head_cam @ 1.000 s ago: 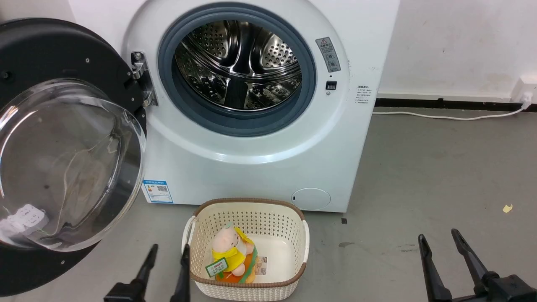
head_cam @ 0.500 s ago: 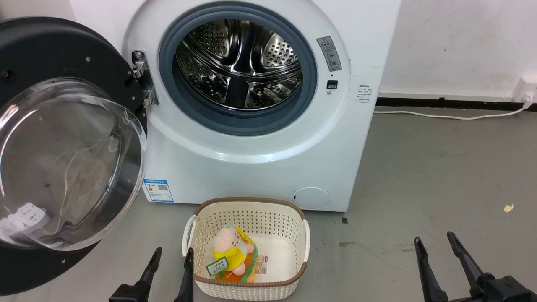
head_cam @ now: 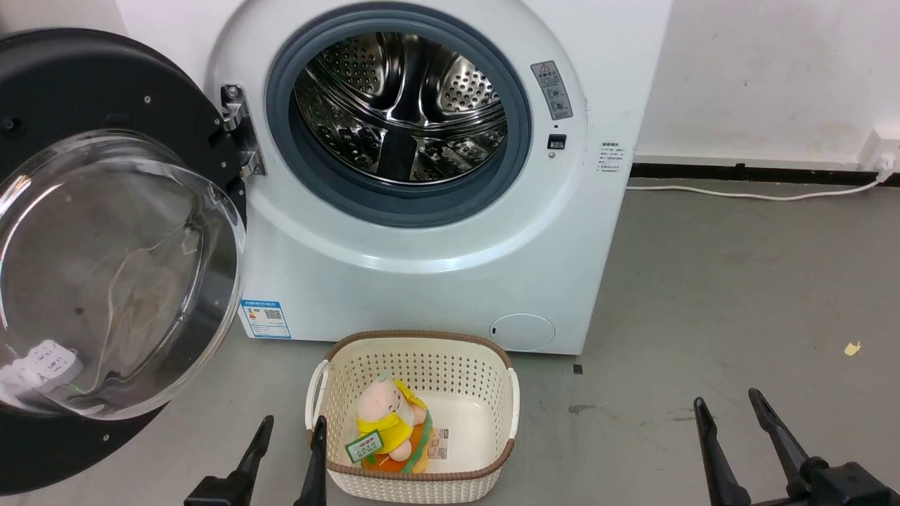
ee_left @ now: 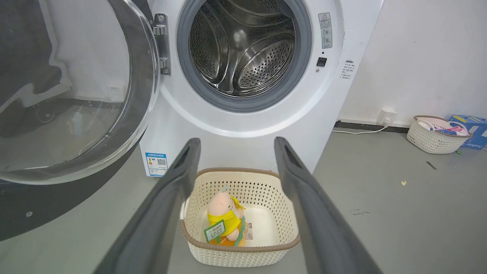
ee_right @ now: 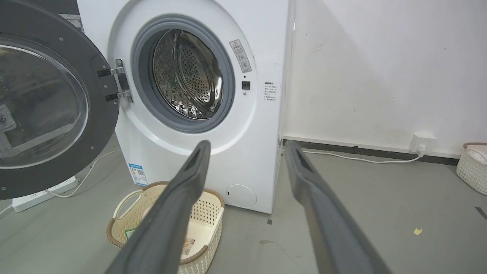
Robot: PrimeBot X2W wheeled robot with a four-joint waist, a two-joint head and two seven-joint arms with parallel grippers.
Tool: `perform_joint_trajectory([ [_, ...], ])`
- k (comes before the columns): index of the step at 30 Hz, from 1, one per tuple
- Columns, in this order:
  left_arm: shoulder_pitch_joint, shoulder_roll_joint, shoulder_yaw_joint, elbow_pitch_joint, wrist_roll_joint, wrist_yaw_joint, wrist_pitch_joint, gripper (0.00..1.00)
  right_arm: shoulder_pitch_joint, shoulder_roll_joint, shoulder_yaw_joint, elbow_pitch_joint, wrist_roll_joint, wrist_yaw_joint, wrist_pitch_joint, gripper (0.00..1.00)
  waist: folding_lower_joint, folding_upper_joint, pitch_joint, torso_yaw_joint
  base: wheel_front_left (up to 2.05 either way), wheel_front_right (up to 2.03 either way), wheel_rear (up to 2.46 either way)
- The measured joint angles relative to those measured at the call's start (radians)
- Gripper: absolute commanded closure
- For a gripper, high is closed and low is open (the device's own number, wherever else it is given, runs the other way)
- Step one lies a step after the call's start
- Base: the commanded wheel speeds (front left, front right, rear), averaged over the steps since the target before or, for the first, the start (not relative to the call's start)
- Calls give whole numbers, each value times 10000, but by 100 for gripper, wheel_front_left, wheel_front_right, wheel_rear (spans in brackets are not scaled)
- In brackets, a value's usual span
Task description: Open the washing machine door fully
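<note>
Door (head_cam: 105,84): swung out wide to the left of the washer (head_cam: 422,281), hung on the hinge (head_cam: 235,126); inner side with the clear glass bowl (head_cam: 105,281) turned toward the head camera; apart from both grippers.
Washer: white, standing against the wall; opening uncovered, grey ring and steel drum (head_cam: 401,105) in full sight.
Left gripper (head_cam: 293,422): low at the bottom of the head view, fingers pointing up toward the washer, spread with a clear gap, holding nothing; one finger just beside the left rim of the basket (head_cam: 422,336); well apart from the door.
Right gripper (head_cam: 725,398): low at the right, over bare floor (head_cam: 703,295), fingers parted in the same way and leaning a little to the left, empty; well apart from the washer.
Basket: on the floor just in front of the washer, between the grippers, nearer to the left one; plush toy (head_cam: 387,422) inside.
Wrist views: each pair of fingers aimed at the washer front, wide gap between them.
</note>
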Motion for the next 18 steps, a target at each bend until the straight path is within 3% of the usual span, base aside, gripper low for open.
perform_joint_trajectory([
  [6,-4,-2,-6,-2,-88,0,0,0,0,0,4,0,-2,0,0,0,0,0,-13,42,0,0,0],
  [7,-5,-2,-19,-6,-115,0,0,100,0,0,4,0,-2,0,0,100,0,0,-13,49,0,0,0],
  [18,-4,-6,-63,-29,-84,10,119,100,-15,-2,4,-2,-4,0,107,100,0,0,28,20,0,0,0],
])
